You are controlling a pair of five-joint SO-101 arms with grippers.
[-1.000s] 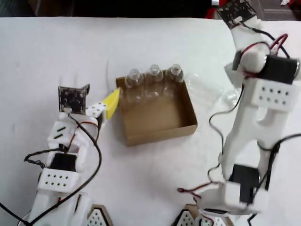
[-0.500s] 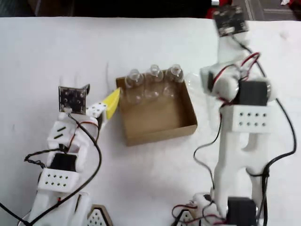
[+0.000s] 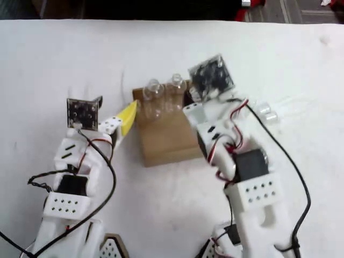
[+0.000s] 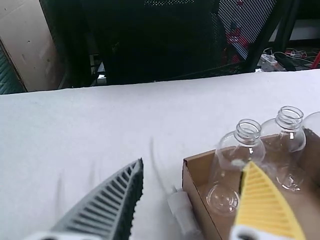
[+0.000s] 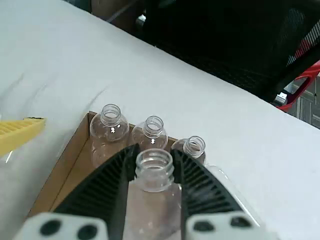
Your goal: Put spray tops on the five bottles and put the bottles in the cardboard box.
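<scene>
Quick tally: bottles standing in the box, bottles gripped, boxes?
Bottles standing in the cardboard box: 3
Bottle in the right gripper: 1
Cardboard box: 1
Total: 5

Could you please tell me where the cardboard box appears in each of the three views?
High view: cardboard box at the centre, its right part under an arm.
Left wrist view: just beyond the yellow finger, corner toward the camera.
Right wrist view: below and beyond the black fingers.
Shared landmark: the capless bottles standing along its far wall.
</scene>
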